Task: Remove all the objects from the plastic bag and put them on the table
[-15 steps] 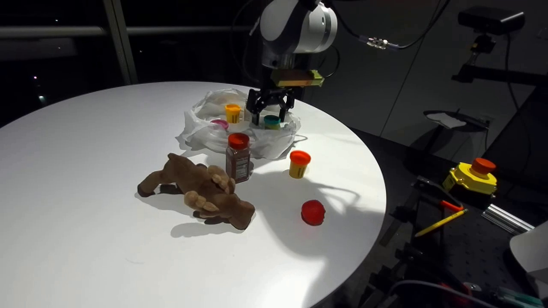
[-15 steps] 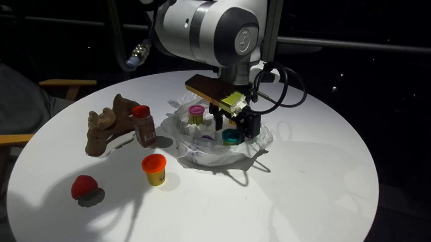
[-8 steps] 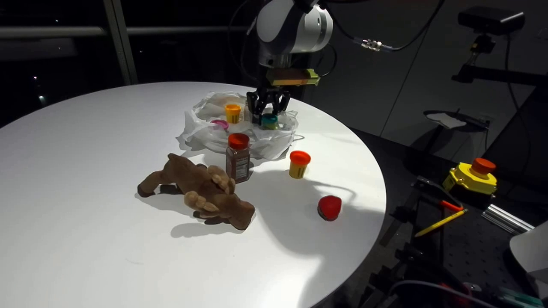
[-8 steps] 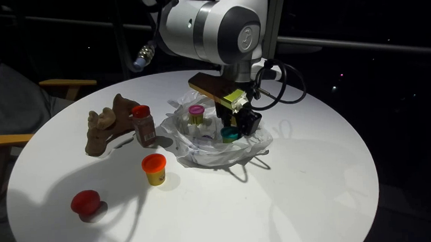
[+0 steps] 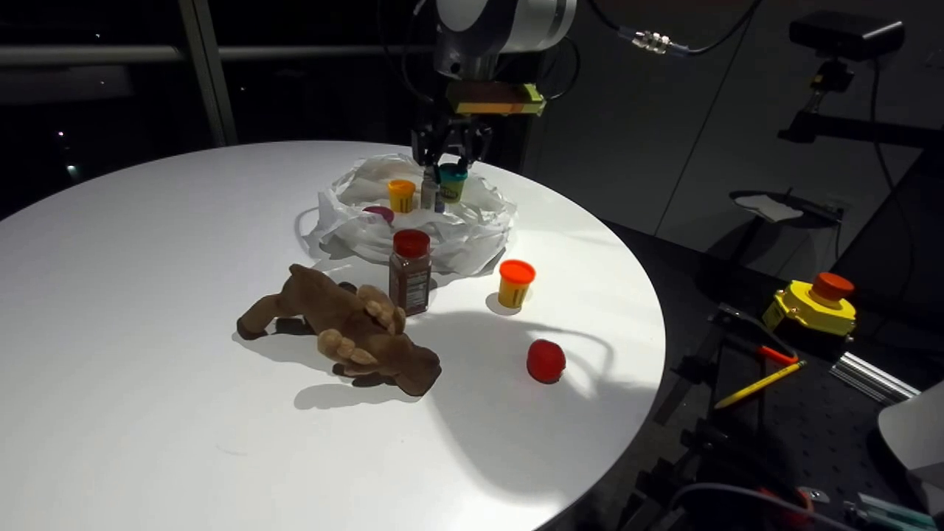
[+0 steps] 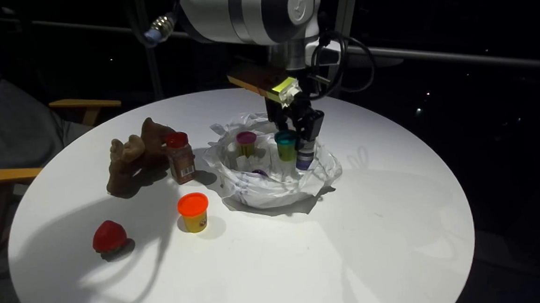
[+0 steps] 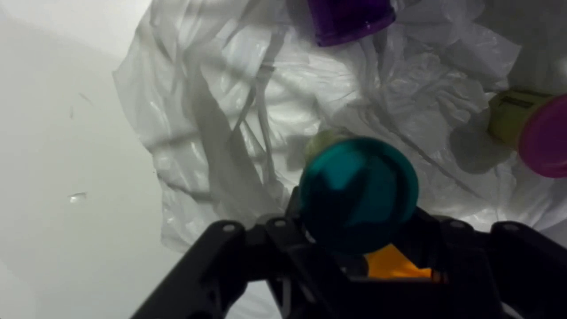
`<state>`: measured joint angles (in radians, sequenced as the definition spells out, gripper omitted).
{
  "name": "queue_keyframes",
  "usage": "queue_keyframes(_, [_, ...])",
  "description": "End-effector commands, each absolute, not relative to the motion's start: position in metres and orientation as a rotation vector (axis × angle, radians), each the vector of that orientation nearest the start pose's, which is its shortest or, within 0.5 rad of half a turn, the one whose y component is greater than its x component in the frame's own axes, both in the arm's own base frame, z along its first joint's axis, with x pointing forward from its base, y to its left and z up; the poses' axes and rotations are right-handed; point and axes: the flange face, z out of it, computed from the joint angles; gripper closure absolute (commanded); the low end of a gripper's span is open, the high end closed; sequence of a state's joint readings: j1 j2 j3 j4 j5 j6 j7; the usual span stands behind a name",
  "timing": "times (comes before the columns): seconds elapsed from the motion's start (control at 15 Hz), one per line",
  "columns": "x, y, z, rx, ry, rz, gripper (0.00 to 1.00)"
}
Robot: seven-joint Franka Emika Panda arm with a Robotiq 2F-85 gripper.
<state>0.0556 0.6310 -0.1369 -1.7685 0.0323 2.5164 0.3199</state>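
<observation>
pinching a teal tub [image 6: 286, 149] by its sides, the claw [image 7: 356, 212] is held over the bag [image 6: 254, 195]. the teal tub is held lid up within the bag's rim; whether its base is clear of the bag's floor cannot be told.

bag: white plastic, crumpled, mouth turned upward, set on the surface [image 5: 184, 413], which is round and white.

in the bag:
– pink tub [image 6: 246, 146]: stood lid up; cut off at the right edge of the wrist view.
– orange tub [image 5: 401, 198]: stood upright; mostly hidden by the claw and the teal tub in the wrist view.
– bottle [image 6: 304, 159]: grey and purple; its top is covered by the claw in an exterior view; whether it is touched cannot be told.
– purple object [image 7: 352, 20]: cut off at the top edge of the wrist view; its kind cannot be told.

on the surface, outside the bag:
– jar [image 5: 410, 276]: red-capped, stood upright near the bag.
– plush [image 5: 324, 299]: brown, antlered, laid just beside the jar.
– red object [image 6: 110, 237]: rounded, set well apart from the bag.
– red-lidded tub [image 5: 514, 287]: yellow-bodied, stood upright between the bag and the red object.

off the surface:
– chair [image 6: 12, 120]: grey, with wooden arms.
– camera [image 5: 846, 35]: black, held on a mount.
– button [image 5: 815, 306]: red, set in a yellow housing.
– pencil [image 5: 759, 385]: yellow, laid near the button.
</observation>
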Motion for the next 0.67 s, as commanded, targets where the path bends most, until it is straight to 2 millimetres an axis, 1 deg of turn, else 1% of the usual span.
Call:
queue_keyframes(0.0, [0.637, -0.026, 0.271, -3.113, 0.606, -0.264, 0.80])
queue_keyframes(0.13, [0.609, -0.020, 0.290, -3.111, 0.577, -0.271, 0.80])
queue_keyframes(0.27, [0.581, -0.020, 0.297, -3.100, 0.558, -0.262, 0.80])
queue_keyframes(0.4, [0.555, -0.025, 0.294, -3.088, 0.554, -0.271, 0.80])
queue_keyframes(0.53, [0.541, -0.037, 0.280, -3.079, 0.567, -0.259, 0.80])
queue_keyframes(0.6, [0.537, -0.047, 0.267, -3.069, 0.587, -0.223, 0.80])
